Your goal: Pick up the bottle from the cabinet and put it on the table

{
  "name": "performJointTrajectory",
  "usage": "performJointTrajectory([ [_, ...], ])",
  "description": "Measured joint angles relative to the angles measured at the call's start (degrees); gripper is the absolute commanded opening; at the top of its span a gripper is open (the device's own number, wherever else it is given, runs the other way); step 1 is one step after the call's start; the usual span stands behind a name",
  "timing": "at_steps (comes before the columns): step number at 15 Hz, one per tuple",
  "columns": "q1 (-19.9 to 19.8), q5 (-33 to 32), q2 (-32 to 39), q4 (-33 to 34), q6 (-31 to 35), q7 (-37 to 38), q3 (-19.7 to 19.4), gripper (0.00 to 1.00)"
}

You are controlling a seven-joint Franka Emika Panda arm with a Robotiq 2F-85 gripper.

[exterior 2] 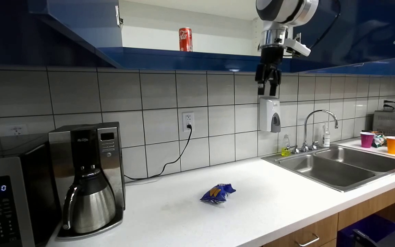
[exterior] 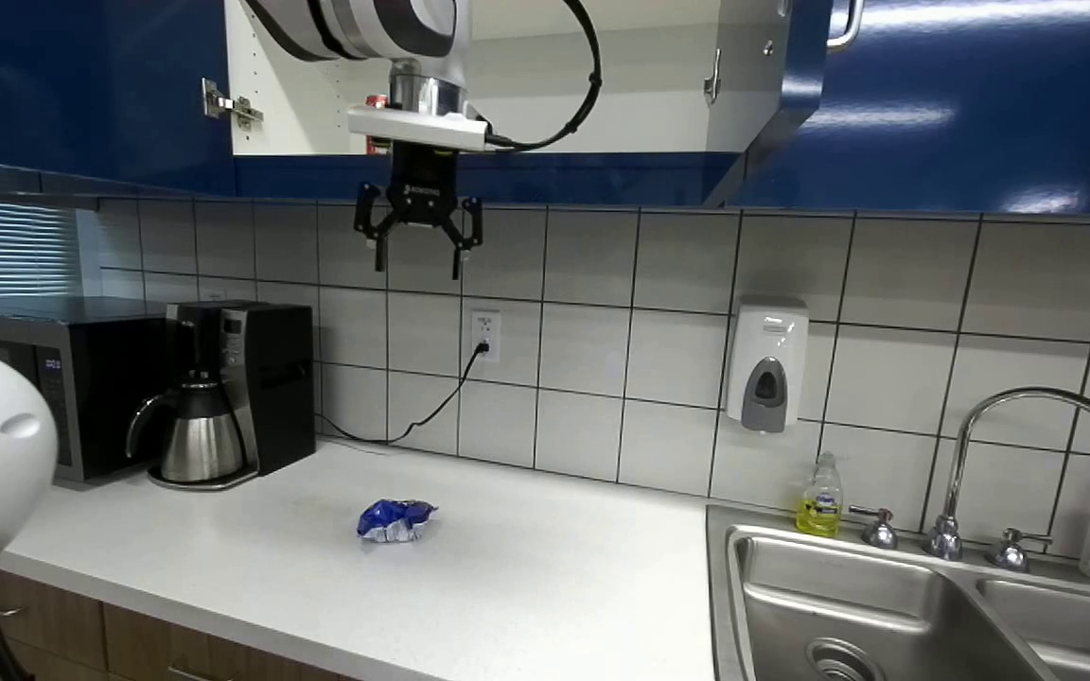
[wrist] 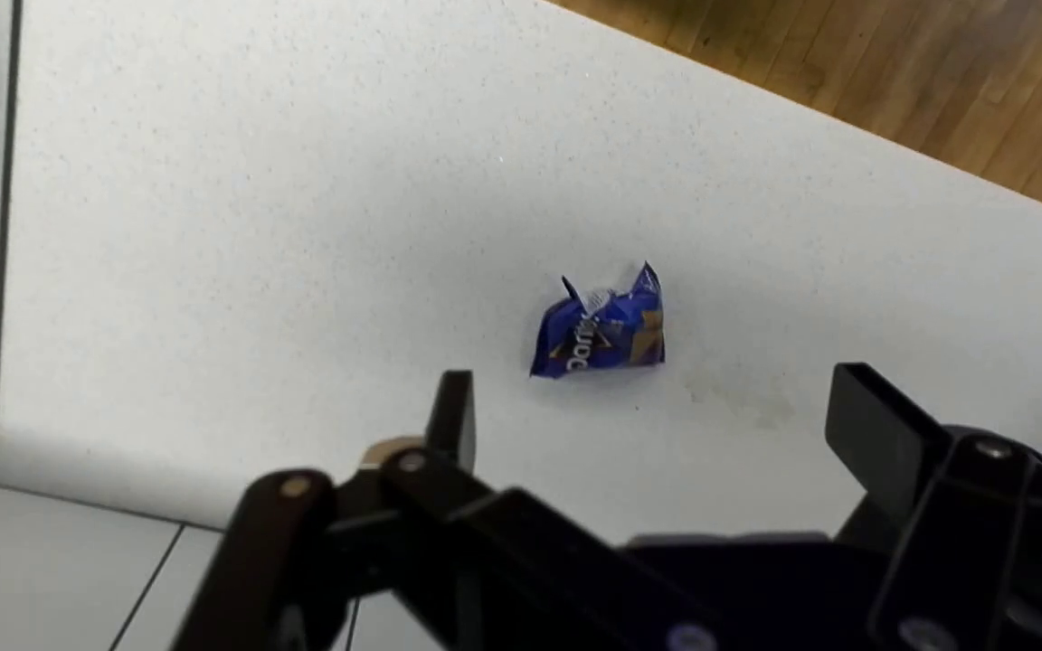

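The bottle, a red Coca-Cola can (exterior 2: pixel 185 39), stands upright inside the open dark blue cabinet (exterior 2: pixel 214 61) with a white interior. In an exterior view the can (exterior: pixel 377 146) is mostly hidden behind the gripper mount. My gripper (exterior: pixel 417 265) is open and empty, pointing down in front of and below the cabinet's lower edge. In an exterior view the gripper (exterior 2: pixel 267 91) hangs to the right of the can. In the wrist view the open fingers (wrist: pixel 648 407) have nothing between them. The white countertop table (exterior: pixel 545 596) lies well below the gripper.
A blue crumpled wrapper (exterior 2: pixel 218 193) lies on the countertop. A coffee maker (exterior: pixel 275 388) and microwave (exterior: pixel 119 378) stand at one end, a steel sink (exterior 2: pixel 348 185) at the other. An open cabinet door (exterior: pixel 763 85) sticks out. A soap dispenser (exterior: pixel 768 364) is on the wall.
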Motion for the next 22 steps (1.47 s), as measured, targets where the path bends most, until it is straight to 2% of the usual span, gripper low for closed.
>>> performJointTrajectory([
  [8,2.07,4.49,-0.21,10.12,-0.13,0.0,1.84,1.0],
  [22,4.04,4.63,2.3,23.94,-1.17,0.51,5.9,1.0],
])
